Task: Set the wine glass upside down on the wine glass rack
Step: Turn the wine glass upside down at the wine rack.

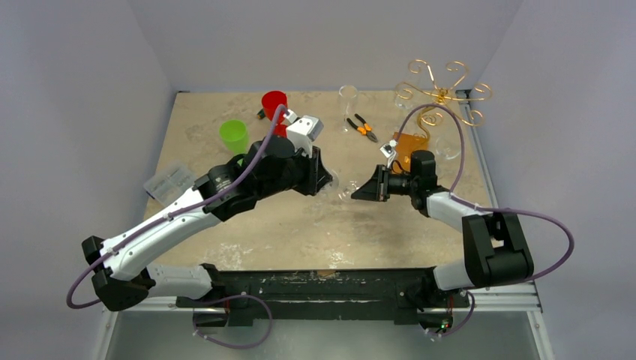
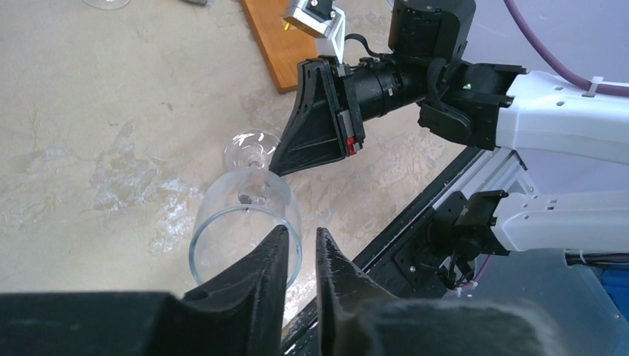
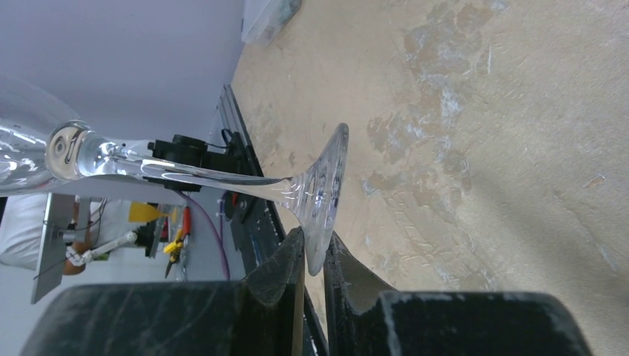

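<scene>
Wine glass (image 2: 248, 215) hung on its side above the middle of the table (image 1: 315, 225), bowl toward the left arm and foot toward the right. It was well apart from the wine glass rack (image 1: 442, 94) at the far right. Right gripper (image 3: 315, 256) was clamped on the edge of the foot, a finger pressed to each face of the disc. Left gripper (image 2: 303, 245) sat at the bowl's rim with its jaws a sliver apart; I could not tell whether it was pinching the wall or had let go. I read this as the handover from left arm to right. Next, as I judged it: confirm the left is free and back it off, carry the glass far-right, turn the bowl downward, then slide the stem into one curled arm so the foot hangs on the wire. Edge grip looked thin; rotate slowly.
</scene>
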Controlling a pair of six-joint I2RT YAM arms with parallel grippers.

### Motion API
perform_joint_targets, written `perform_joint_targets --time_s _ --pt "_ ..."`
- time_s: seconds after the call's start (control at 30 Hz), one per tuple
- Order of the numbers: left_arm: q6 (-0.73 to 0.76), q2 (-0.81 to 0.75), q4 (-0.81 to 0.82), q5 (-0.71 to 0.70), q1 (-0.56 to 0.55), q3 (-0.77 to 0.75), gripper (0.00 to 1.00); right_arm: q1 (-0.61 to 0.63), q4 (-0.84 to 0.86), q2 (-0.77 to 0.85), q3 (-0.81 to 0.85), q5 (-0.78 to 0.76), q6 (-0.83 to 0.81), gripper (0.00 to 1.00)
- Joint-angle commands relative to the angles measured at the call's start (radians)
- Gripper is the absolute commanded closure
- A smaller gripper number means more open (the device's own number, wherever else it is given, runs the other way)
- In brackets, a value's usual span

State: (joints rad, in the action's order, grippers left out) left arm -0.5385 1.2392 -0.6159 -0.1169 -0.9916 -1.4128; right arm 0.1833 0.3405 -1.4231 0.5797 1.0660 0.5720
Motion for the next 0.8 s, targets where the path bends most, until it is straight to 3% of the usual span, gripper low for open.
perform_joint_targets --time_s 0.0,0.17,0.37,0.77 --pt "-0.029 -0.084 0.125 -0.001 -0.009 0.040 0.78 0.008 0.000 0.027 -0.015 0.019 0.002 1.00" --pt "-0.032 -0.132 0.121 -0.005 -0.009 0.077 0.62 0.038 -0.039 0.036 -0.007 0.018 -0.037 1.00" --pt "-0.029 -0.181 0.113 -0.017 -0.009 0.110 0.53 0.077 -0.078 0.034 0.011 0.014 -0.079 1.00" --pt "-0.019 -0.249 0.095 -0.051 -0.009 0.156 0.48 0.087 -0.247 0.083 0.103 -0.045 -0.241 1.00"
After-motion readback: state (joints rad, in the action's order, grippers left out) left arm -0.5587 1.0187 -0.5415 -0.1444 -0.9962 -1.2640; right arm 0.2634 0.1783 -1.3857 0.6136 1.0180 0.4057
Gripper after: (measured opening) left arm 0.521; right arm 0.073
